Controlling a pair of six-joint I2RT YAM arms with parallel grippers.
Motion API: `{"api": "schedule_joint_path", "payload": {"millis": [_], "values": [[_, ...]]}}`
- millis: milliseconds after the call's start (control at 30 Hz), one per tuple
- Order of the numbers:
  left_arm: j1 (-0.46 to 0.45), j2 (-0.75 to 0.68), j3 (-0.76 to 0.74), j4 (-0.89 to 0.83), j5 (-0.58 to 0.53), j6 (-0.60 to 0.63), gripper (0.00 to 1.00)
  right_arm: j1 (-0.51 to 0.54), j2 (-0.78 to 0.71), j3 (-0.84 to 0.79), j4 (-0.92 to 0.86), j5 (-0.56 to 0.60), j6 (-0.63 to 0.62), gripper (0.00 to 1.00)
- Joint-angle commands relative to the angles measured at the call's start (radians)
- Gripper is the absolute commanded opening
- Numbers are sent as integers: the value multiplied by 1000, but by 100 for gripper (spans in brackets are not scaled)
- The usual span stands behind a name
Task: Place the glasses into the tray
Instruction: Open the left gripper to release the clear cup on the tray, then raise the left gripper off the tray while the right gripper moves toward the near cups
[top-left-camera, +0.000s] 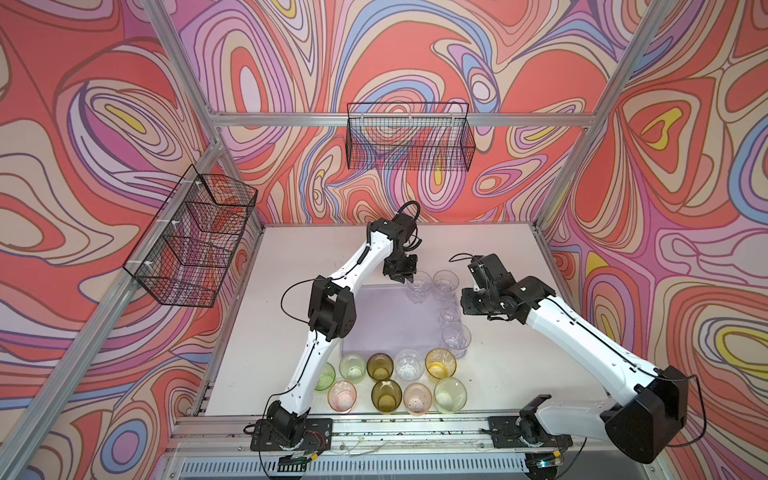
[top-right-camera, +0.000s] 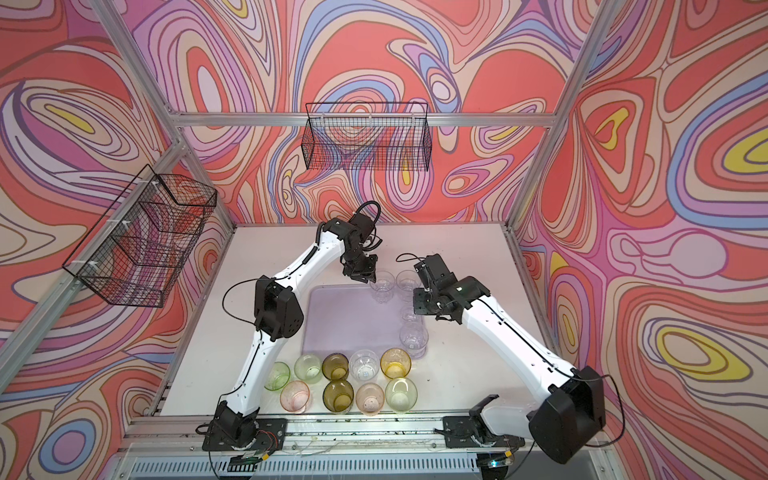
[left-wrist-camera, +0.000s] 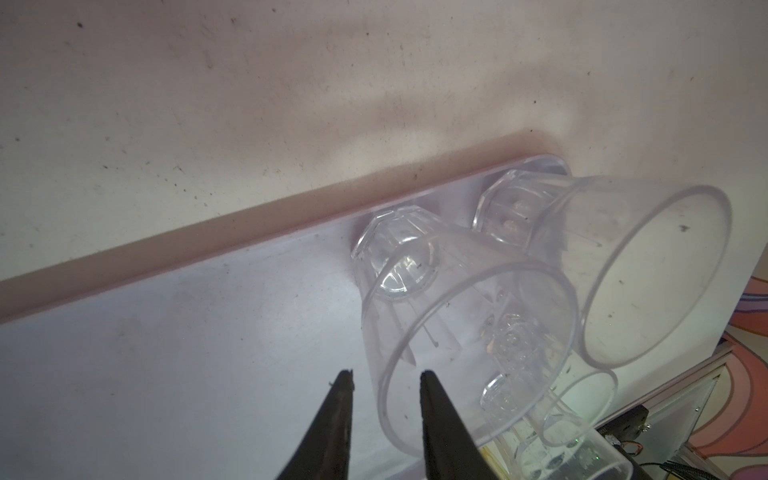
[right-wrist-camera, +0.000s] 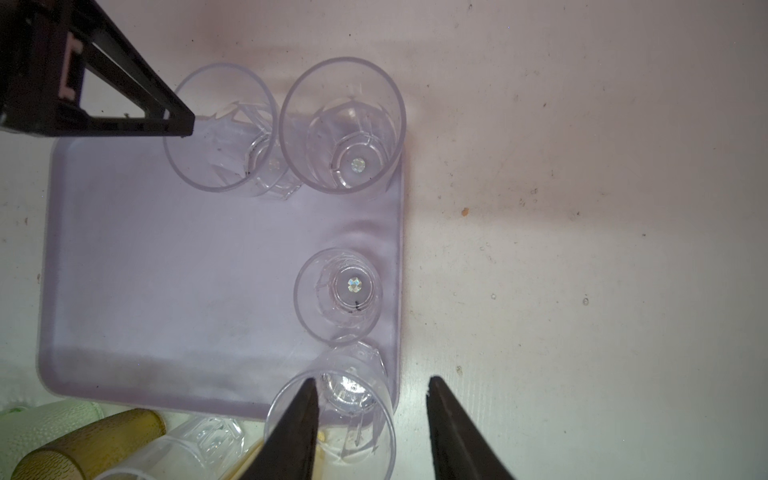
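glasses (top-left-camera: 419, 284) number four on tray (top-left-camera: 374, 320), nine off.

A black wire basket (top-left-camera: 409, 137) hangs on the swirl-patterned wall (top-left-camera: 291, 62) above the white table's (top-left-camera: 299, 257) far edge; a compartmented basket (top-left-camera: 191, 237) flanks its left edge.

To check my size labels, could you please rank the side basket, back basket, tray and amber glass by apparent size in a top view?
1. Side basket, largest.
2. Back basket and tray: about alike; the left arm hides part of the tray, so I will not rank them.
3. Amber glass, smallest.
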Motion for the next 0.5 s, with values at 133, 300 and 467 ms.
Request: {"api": "schedule_joint_path", "payload": {"millis": [133,300,467], "values": [[-5,-101,20,-40,-59,36,37,-2,-19,69,-57,-87,-62,44],[4,-172,-31,-37,-107,68,39,16,-38,93,-93,-139,-76,45],[21,-281,-125,12,-130,96,40,62,-57,112,-133,-160,-87,46]]}}
